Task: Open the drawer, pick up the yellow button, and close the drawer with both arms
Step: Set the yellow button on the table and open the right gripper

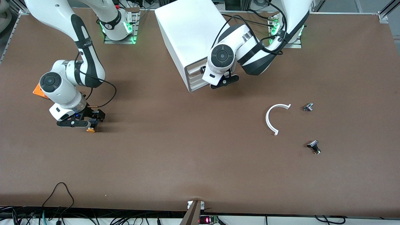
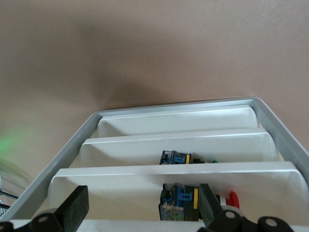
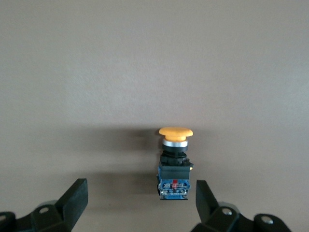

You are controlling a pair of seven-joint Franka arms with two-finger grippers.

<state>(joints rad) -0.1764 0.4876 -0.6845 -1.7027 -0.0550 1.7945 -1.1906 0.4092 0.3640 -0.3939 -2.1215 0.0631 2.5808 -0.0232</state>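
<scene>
The button (image 1: pixel 91 129) lies on the table toward the right arm's end, its orange cap (image 3: pixel 175 132) on a black-blue body. My right gripper (image 1: pixel 89 124) is open and low over it. Its fingers (image 3: pixel 76 197) are still above the body without touching; it shows midway (image 3: pixel 140 195) in the right wrist view. The drawer (image 1: pixel 194 69) is the top one of the white cabinet (image 1: pixel 184 34) and does not stick out. My left gripper (image 1: pixel 223 82) is open at the drawer's front edge (image 2: pixel 140 226), with its fingertips (image 2: pixel 76 205) apart.
The lower drawers hold a blue-black part with a red cap (image 2: pixel 193 200) and another blue-black part (image 2: pixel 176 157). An orange cube (image 1: pixel 38 90) sits beside the right arm. A white arc (image 1: pixel 271 120) and two small metal parts (image 1: pixel 308 107) (image 1: pixel 314 147) lie toward the left arm's end.
</scene>
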